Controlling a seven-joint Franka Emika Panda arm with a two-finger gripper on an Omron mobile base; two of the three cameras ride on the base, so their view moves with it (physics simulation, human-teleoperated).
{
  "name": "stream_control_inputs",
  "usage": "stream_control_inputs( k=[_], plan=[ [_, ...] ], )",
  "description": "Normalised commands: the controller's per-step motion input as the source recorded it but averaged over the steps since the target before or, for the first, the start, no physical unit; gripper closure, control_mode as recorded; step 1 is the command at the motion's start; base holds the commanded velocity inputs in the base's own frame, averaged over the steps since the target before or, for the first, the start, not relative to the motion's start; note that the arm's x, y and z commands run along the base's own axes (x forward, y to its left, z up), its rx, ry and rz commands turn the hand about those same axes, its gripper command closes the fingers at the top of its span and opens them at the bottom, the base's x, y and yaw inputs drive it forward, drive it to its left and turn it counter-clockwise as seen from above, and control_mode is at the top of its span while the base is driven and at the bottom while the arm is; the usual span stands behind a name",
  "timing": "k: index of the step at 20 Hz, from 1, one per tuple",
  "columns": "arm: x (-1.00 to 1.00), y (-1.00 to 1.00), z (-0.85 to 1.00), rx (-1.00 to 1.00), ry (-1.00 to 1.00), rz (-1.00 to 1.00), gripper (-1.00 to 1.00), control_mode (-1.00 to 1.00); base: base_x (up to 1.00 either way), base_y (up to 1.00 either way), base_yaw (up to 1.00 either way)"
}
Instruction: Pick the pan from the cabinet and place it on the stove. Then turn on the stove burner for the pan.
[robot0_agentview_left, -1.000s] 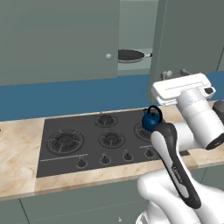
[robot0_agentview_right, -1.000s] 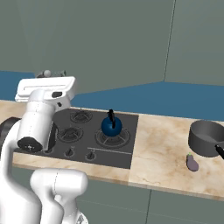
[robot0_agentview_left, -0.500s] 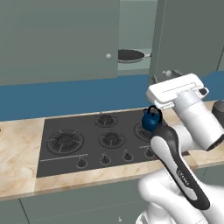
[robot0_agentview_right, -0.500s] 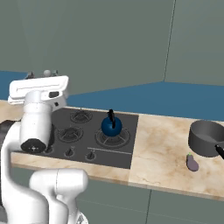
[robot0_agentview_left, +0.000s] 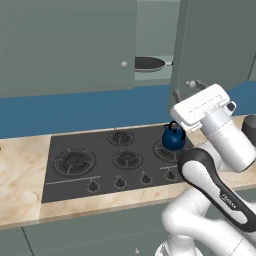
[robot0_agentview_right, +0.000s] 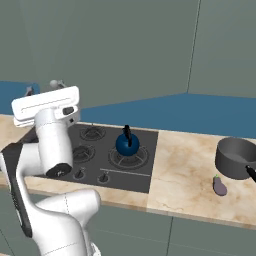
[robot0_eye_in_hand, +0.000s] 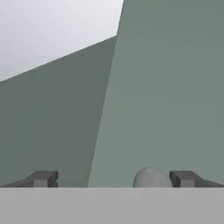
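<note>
The cabinet's right door (robot0_agentview_left: 210, 45) stands swung open and its left door (robot0_agentview_left: 70, 45) is shut. Inside on the shelf lies the black pan (robot0_agentview_left: 149, 63) with its pale rim. My gripper (robot0_agentview_left: 187, 89) is open at the open door's small round knob (robot0_eye_in_hand: 151, 178), which sits between the fingertips (robot0_eye_in_hand: 183, 178), nearer the right one, with a gap only on the left side. Below, the black stove (robot0_agentview_left: 102, 150) lies in the counter, its large left burner (robot0_agentview_left: 75, 161) bare. From the right base view my gripper (robot0_agentview_right: 42, 87) reaches up over the stove's (robot0_agentview_right: 147, 175) left part.
A blue kettle (robot0_agentview_left: 173, 138) stands on the stove's right burner, just below my hand. A dark-grey pot (robot0_agentview_right: 235, 157) and a small eggplant (robot0_agentview_right: 218, 185) sit on the counter to the right. Small knobs (robot0_agentview_left: 120, 182) line the stove's front edge.
The jaws have spread wider around the door knob. The hand has sunk slightly and drifted a little away from the door. The door has stayed open.
</note>
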Motion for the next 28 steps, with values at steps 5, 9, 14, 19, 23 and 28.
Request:
stream_control_inputs(
  k=[5,9,14,19,23,28],
  plan=[
    [-0.61,0.49,0.12,-0.13,-0.02,-0.09,-1.0,-1.0,0.0,0.0,0.0],
    [-0.4,0.17,0.06,-0.09,-0.01,-0.1,-1.0,-1.0,0.0,0.0,0.0],
    [-0.02,-0.09,0.04,-0.03,0.06,-0.12,-1.0,-1.0,0.0,0.0,0.0],
    [-0.11,-0.35,0.08,0.0,0.05,-0.05,-1.0,-1.0,0.0,0.0,0.0],
    [-0.83,0.07,0.02,0.0,-0.06,0.01,-1.0,-1.0,0.0,0.0,0.0],
    [-0.93,0.05,0.2,-0.01,-0.17,0.02,-1.0,-1.0,0.0,0.0,0.0]
  ],
)
